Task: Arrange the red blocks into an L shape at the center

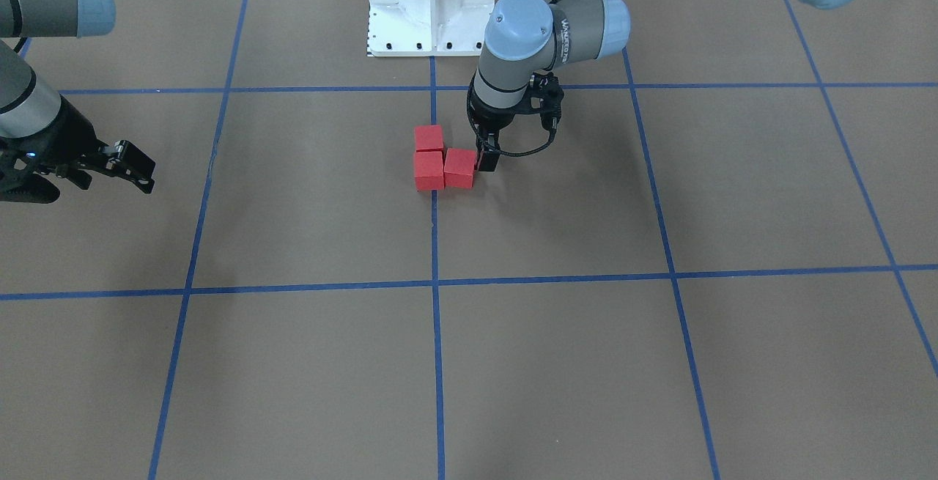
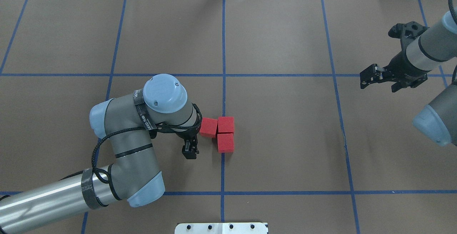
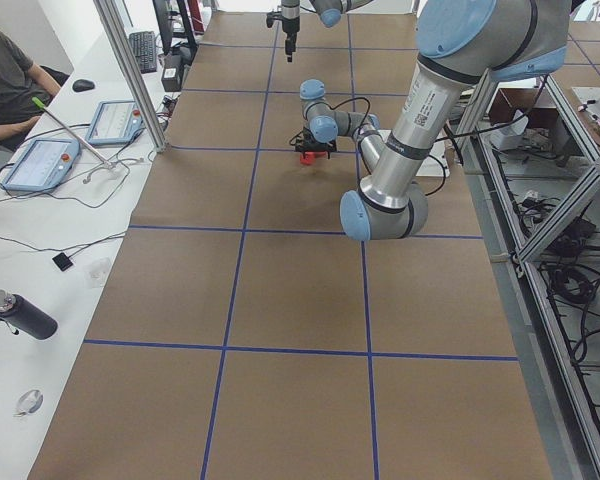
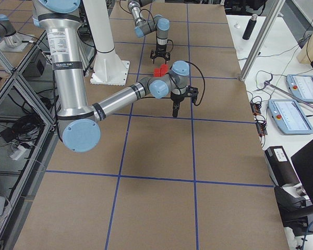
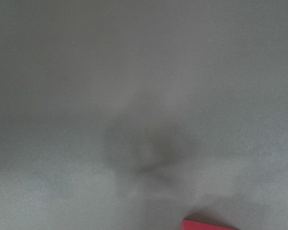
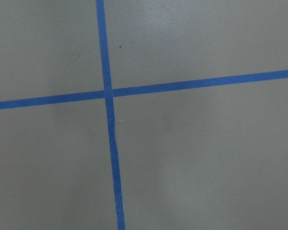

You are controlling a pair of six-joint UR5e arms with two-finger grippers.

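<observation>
Three red blocks (image 1: 444, 161) (image 2: 221, 133) sit touching in an L shape on the center blue tape line (image 1: 434, 245) (image 2: 223, 94). Two lie side by side and one is on the robot's side of the pair. My left gripper (image 1: 486, 150) (image 2: 192, 139) points down, low over the table, right beside the outer block (image 1: 460, 168) on its left side. Its jaws stand apart and hold nothing. The left wrist view shows blurred table and a red sliver (image 5: 207, 225). My right gripper (image 1: 139, 176) (image 2: 367, 78) hangs open and empty far to the right, above the table.
The white robot base (image 1: 431, 4) stands at the table's near edge, behind the blocks. The left arm's elbow and forearm (image 2: 125, 148) reach low across the table's left half. The right wrist view shows a tape crossing (image 6: 107, 92). A person (image 3: 5, 80) sits at the side bench.
</observation>
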